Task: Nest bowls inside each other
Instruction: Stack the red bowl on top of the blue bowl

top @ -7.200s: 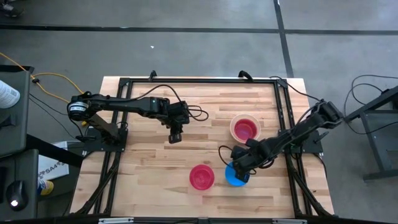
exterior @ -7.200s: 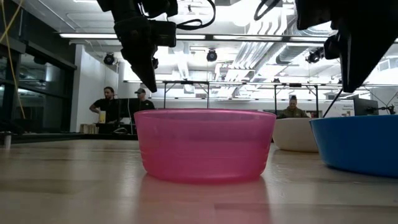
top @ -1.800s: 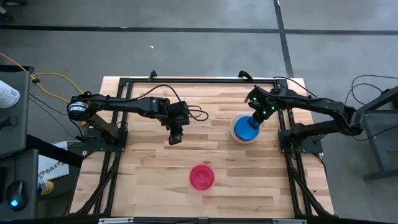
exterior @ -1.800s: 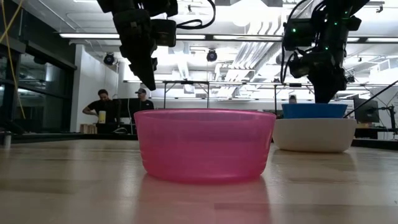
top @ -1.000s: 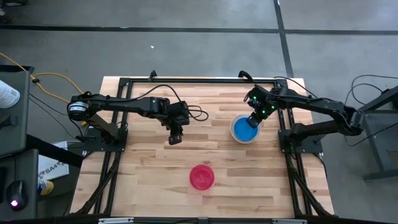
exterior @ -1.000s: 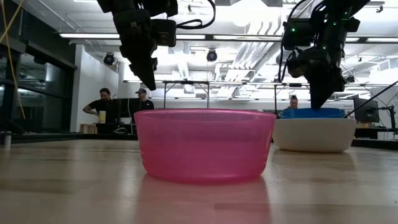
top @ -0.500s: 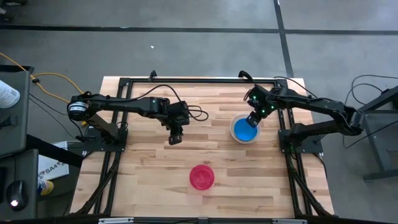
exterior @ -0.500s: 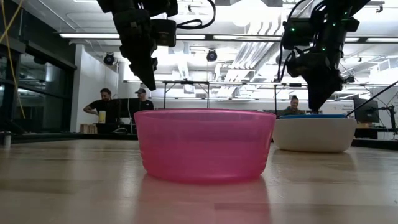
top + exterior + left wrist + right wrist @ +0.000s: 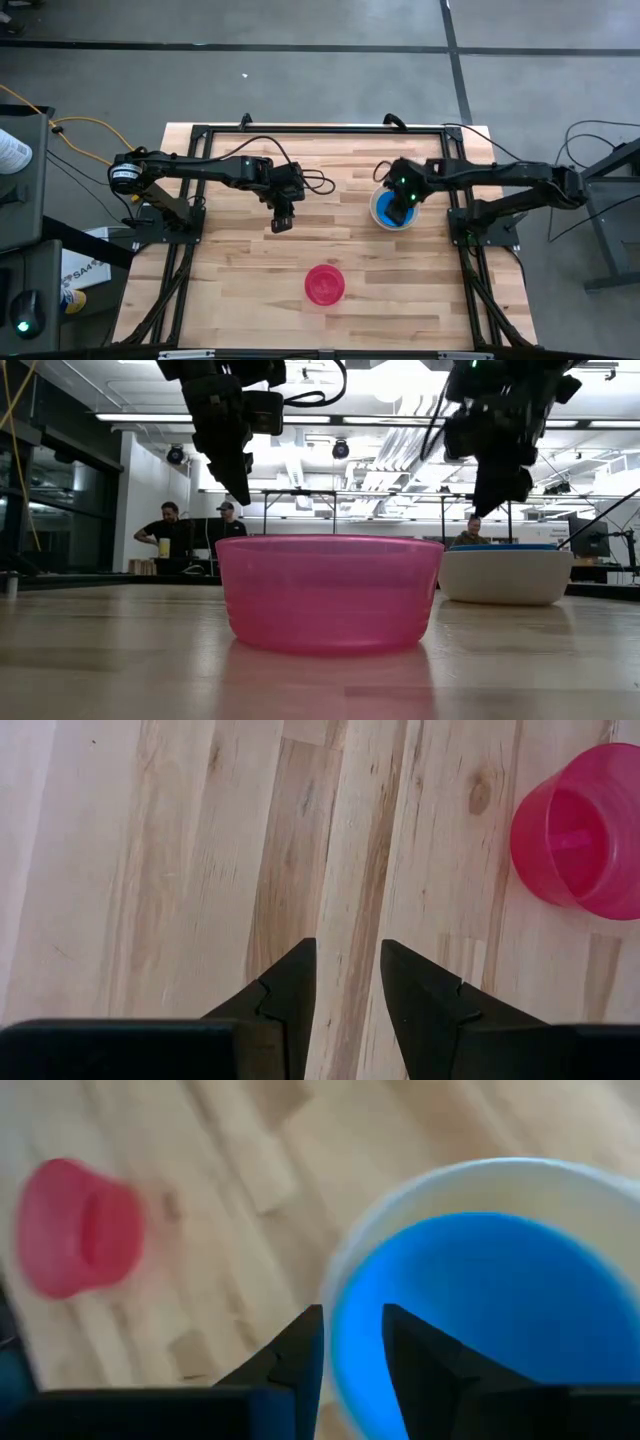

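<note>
A blue bowl point(image 9: 386, 213) sits nested inside a white bowl point(image 9: 505, 578) at the table's right, and only its rim point(image 9: 505, 547) shows above the white one in the low view. A pink-red bowl point(image 9: 324, 284) stands alone on its base near the front edge. My right gripper point(image 9: 352, 1342) hovers open just above the left part of the nested pair's rims, touching nothing. Over bare wood at the table's middle, my left gripper point(image 9: 347, 975) hangs open, with the pink-red bowl point(image 9: 580, 830) off to its side.
A black frame point(image 9: 320, 130) runs along the table's far edge and down both sides by the arm bases. Bare wood lies between the pink-red bowl and the nested pair. People stand and sit in the room beyond the table.
The blue bowl has moved from nearer the table's front edge to lie level in the white bowl. My right gripper has come off it, risen a little, swung toward the table's far edge and turned.
</note>
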Available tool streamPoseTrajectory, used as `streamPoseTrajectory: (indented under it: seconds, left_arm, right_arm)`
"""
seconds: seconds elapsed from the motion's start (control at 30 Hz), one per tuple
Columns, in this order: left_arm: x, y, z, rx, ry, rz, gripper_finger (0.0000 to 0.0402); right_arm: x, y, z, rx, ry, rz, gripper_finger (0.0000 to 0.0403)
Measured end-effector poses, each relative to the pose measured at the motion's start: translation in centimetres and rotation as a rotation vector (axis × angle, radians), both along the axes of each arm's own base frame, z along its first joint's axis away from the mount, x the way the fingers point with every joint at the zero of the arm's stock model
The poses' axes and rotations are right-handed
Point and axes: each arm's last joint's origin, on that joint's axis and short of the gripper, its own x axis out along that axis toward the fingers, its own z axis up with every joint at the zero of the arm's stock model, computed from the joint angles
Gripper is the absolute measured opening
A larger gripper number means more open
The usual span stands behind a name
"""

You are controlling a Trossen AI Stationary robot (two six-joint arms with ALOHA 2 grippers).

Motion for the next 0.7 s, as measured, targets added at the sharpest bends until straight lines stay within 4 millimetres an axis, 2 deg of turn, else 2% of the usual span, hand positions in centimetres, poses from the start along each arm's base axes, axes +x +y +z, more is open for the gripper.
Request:
streamPoseTrajectory:
  seconds: [0.17,0.37,0.7]
  left_arm:
    - [0.0,0.0,0.0,0.0,0.0,0.002,0.0116]
    - [0.0,0.0,0.0,0.002,0.0,0.001,0.0116]
    - [0.4,0.0,0.2,0.001,-0.048,0.013,0.0116]
  right_arm:
    - [1.0,3.4,0.3,0.037,-0.048,0.084,0.0098]
    - [0.9,7.3,0.3,0.073,-0.028,0.167,0.0098]
    - [-0.7,13.2,0.2,0.042,0.0,0.095,0.0098]
